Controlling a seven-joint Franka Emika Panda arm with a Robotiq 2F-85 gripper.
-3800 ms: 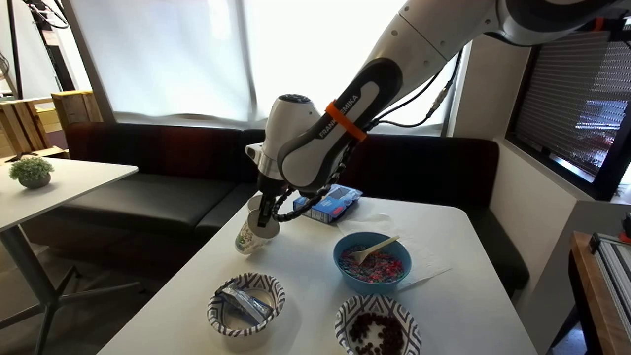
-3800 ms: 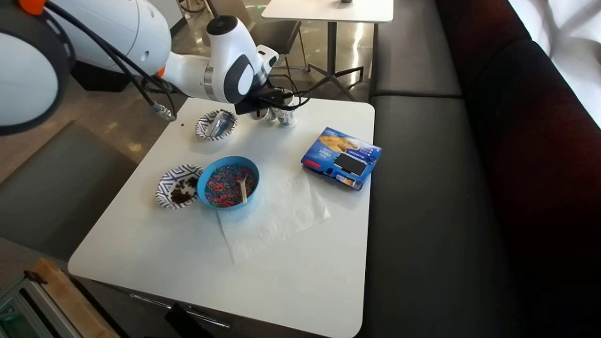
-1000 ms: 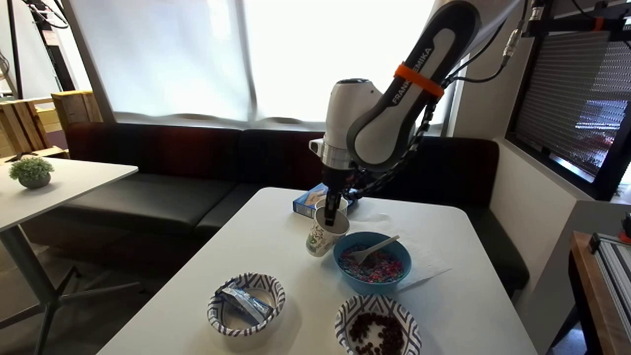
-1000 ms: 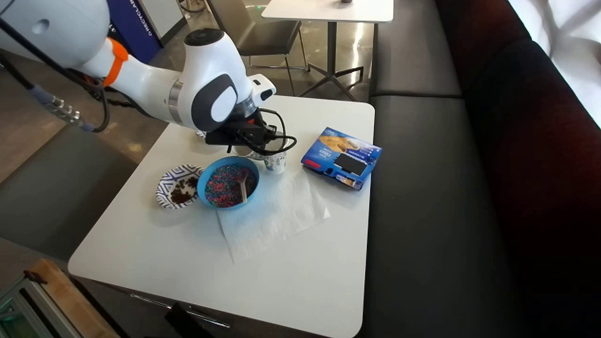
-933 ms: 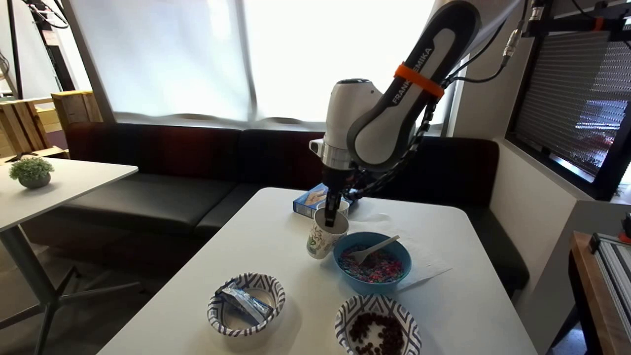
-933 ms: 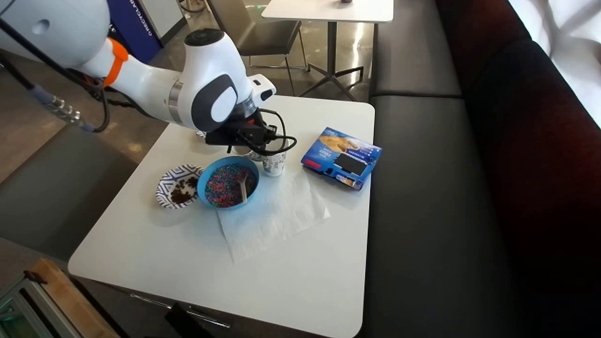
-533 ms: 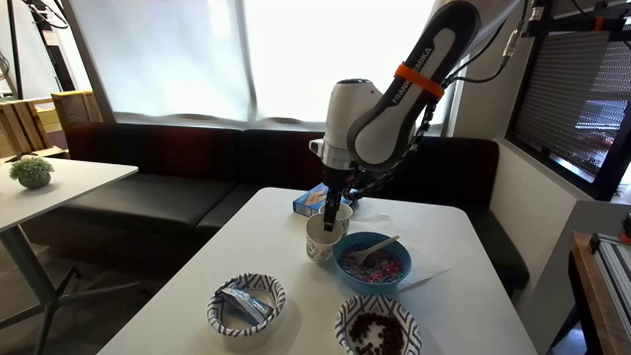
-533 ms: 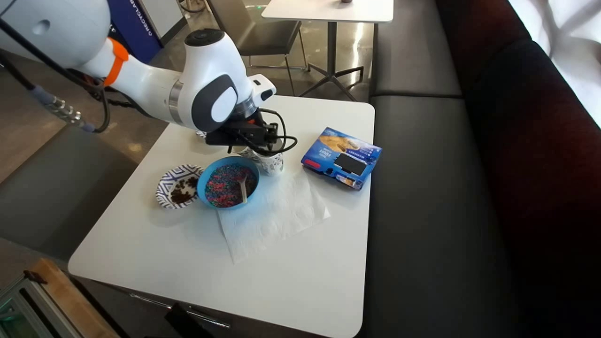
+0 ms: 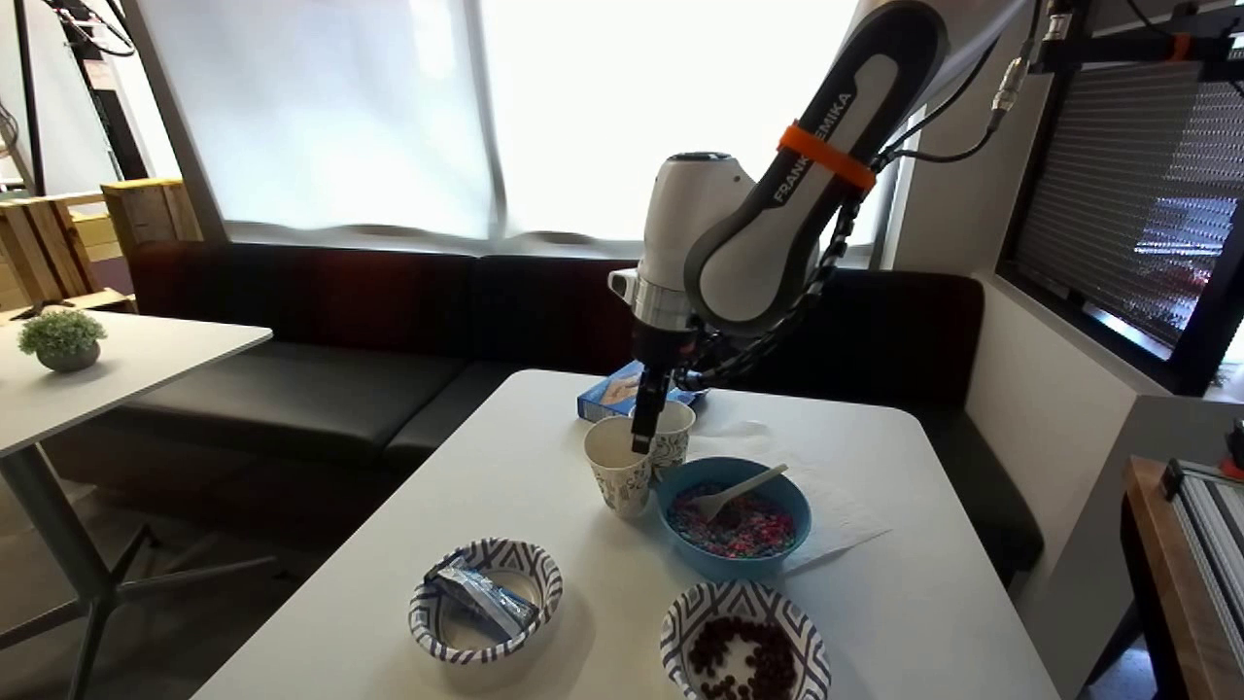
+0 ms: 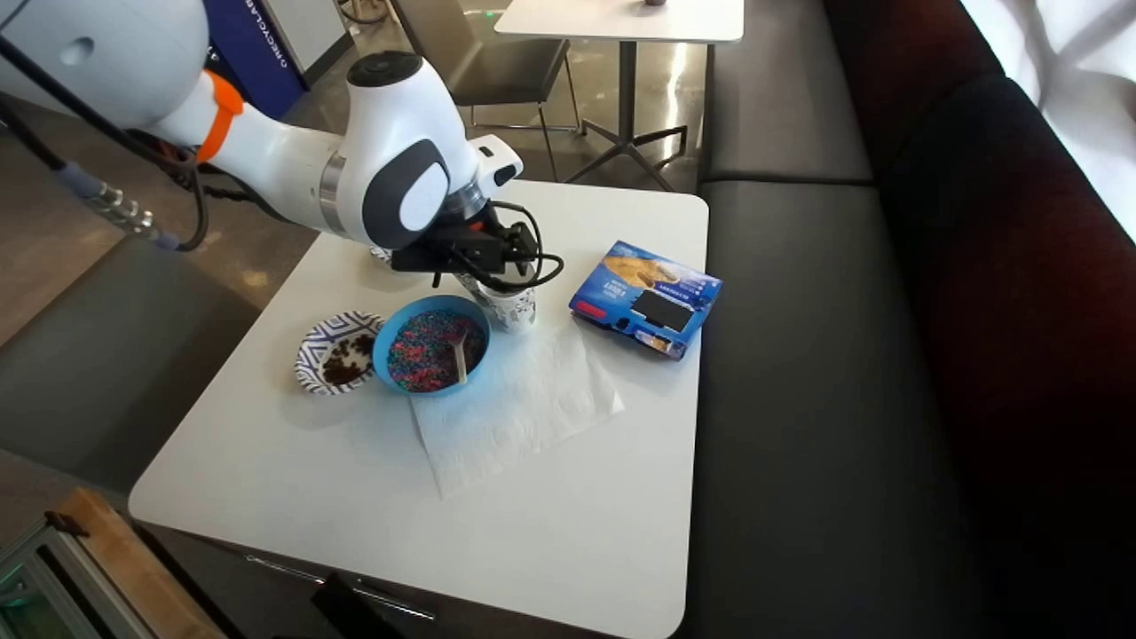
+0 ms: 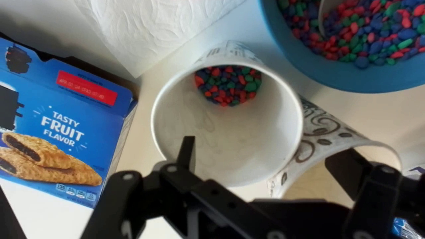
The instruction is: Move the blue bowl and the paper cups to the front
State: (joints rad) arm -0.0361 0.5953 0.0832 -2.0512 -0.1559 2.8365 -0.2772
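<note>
The blue bowl (image 11: 335,78) and a paper cup (image 11: 229,139) hold coloured bits (image 11: 229,84), pincer (image 11: 261,147) spread

In the wrist view, the paper cups (image 11: 229,132) are being faced from close above, past the gripper (image 11: 264,152). In an exterior view, the gripper is being watched from farther off, toward a seat back (image 9: 379,301) behind it. In an exterior view, it is being watched more steeply, toward a chair (image 10: 506,73) beyond. The blue bowl (image 11: 335,78) and the surface (image 10: 550,532) are being shared by all.
</note>
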